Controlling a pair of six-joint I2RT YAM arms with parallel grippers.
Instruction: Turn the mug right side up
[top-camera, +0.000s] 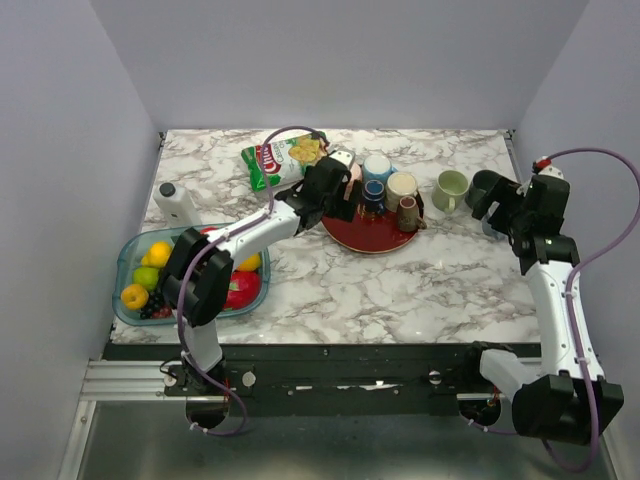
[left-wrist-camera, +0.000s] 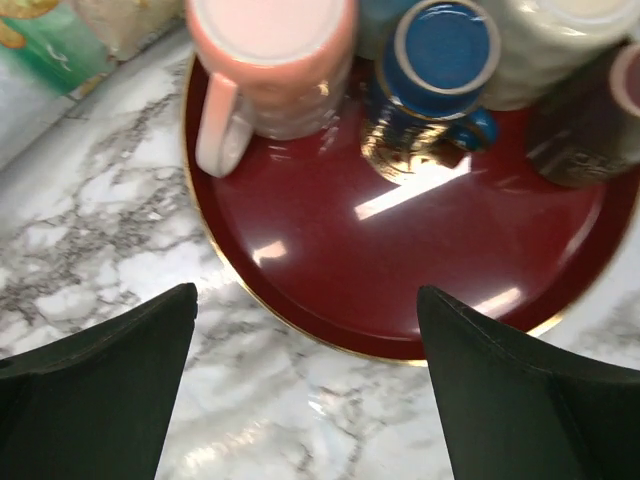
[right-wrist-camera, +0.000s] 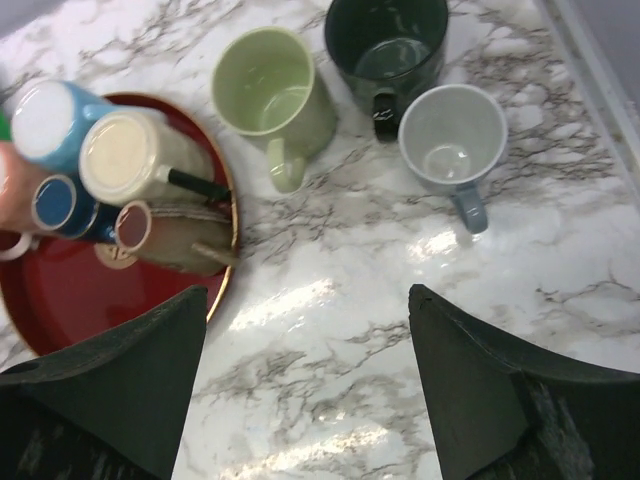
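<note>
A red plate (top-camera: 362, 236) holds several upside-down mugs: pink (left-wrist-camera: 270, 55), light blue (top-camera: 378, 166), cream (top-camera: 402, 185), small dark blue (top-camera: 373, 191) and brown (top-camera: 408, 213). My left gripper (top-camera: 336, 198) is open and empty at the plate's left rim; in the left wrist view it (left-wrist-camera: 305, 325) hangs over the plate's (left-wrist-camera: 400, 260) near edge, the pink mug just ahead. My right gripper (top-camera: 498, 208) is open and empty to the plate's right. The right wrist view shows that gripper (right-wrist-camera: 306, 310) over bare marble, with the cream mug (right-wrist-camera: 125, 155) and brown mug (right-wrist-camera: 165, 238) to its left.
Three upright mugs stand right of the plate: light green (right-wrist-camera: 272, 85), dark green (right-wrist-camera: 385, 45) and grey (right-wrist-camera: 450, 135). A snack bag (top-camera: 280, 157) lies behind the plate. A fruit bowl (top-camera: 128, 262) and a white bottle (top-camera: 178, 204) are at the left.
</note>
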